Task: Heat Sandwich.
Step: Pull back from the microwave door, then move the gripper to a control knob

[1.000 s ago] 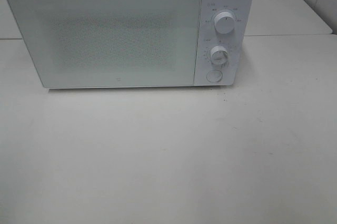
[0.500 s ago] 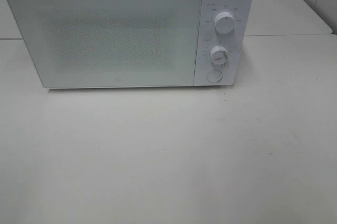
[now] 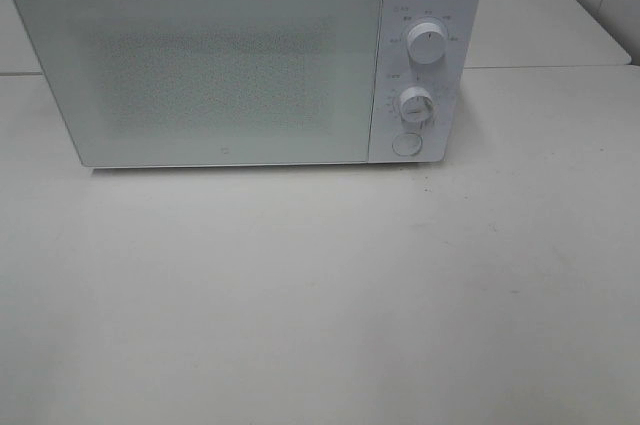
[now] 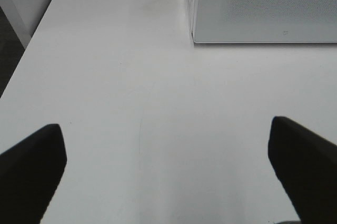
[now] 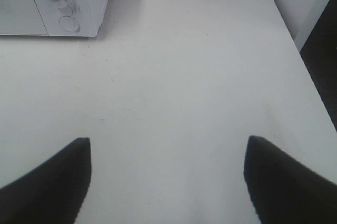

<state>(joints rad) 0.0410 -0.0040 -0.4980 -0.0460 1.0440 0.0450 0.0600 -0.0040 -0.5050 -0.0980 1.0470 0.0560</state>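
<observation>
I see no sandwich in any view. The microwave (image 3: 230, 65) has its door (image 3: 200, 70) shut, so I cannot tell whether it sits inside. My left pincer (image 4: 163, 129) and right pincer (image 5: 168, 142) both stand apart, empty, over the surface (image 3: 320, 295).

White microwave (image 3: 240, 55), upright on the worktop (image 3: 320, 295), fills the upper left and centre of the high view. Door (image 3: 200, 70) is shut; it has a speckled mesh window and the inside can't be made out. Panel at the door's right: upper knob (image 3: 427, 45), lower knob (image 3: 415, 105), round button (image 3: 405, 144) beneath. Both my wrist views catch a front corner.
</observation>
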